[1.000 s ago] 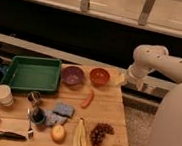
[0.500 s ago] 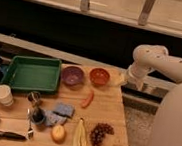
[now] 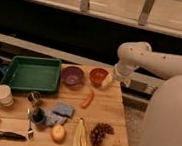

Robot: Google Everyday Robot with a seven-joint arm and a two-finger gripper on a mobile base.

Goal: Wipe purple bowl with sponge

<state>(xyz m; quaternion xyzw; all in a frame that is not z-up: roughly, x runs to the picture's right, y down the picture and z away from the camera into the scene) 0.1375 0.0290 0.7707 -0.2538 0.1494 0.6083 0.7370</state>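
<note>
The camera view takes in the whole wooden counter (image 3: pixel 111 109). The sponge (image 3: pixel 64 108) lies flat near the middle of its front half, touching or overlapping a paler grey-blue rag (image 3: pixel 52 118) on its left, with a red pepper (image 3: pixel 87 98) just to its right. It looks light, soft and squashy, so it should give under a pinch and not slip. The sensible hold is across its short width from above, on the side away from the rag (a low grasp on the rag side may drag the cloth along).

The purple bowl (image 3: pixel 73 76) stands upright at the back of the counter, between the green tray (image 3: pixel 31 74) and the orange bowl (image 3: pixel 98 76), close to both. It looks rigid, smooth and light, so I judge that it will slide or tip if the wipe pushes sideways. Pressing down into its hollow seems safer.

The white arm (image 3: pixel 152 59) reaches in from the right and bends sharply at a raised elbow. Its forearm drops steeply to the tool (image 3: pixel 106 80), which sits at the orange bowl's right rim. Whether it touches that rim I cannot tell. Its jaws stand wide and nothing shows between them. It is well apart from the sponge, which lies nearer the front and further left, and the purple bowl is one bowl over from it.
</note>
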